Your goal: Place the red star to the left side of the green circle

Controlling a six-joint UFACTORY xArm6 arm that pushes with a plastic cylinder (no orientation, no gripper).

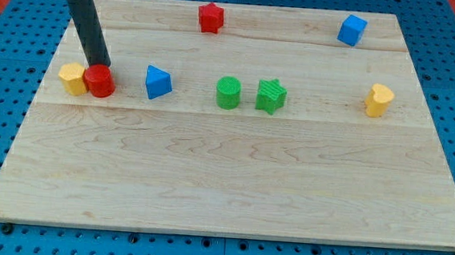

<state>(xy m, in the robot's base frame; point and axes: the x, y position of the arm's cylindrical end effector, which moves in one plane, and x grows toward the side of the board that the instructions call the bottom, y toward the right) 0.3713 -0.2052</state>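
The red star (210, 18) sits near the view's top, left of centre. The green circle (228, 92) stands in the middle of the board, well below the star and slightly to its right. My tip (101, 65) is at the view's left, touching the top edge of a red cylinder (100, 81), far left of both the star and the green circle.
A yellow block (73, 78) touches the red cylinder's left side. A blue triangle (157, 82) lies between the cylinder and the green circle. A green star (271, 96) sits just right of the circle. A blue cube (351, 29) is at top right, a yellow block (379, 100) at right.
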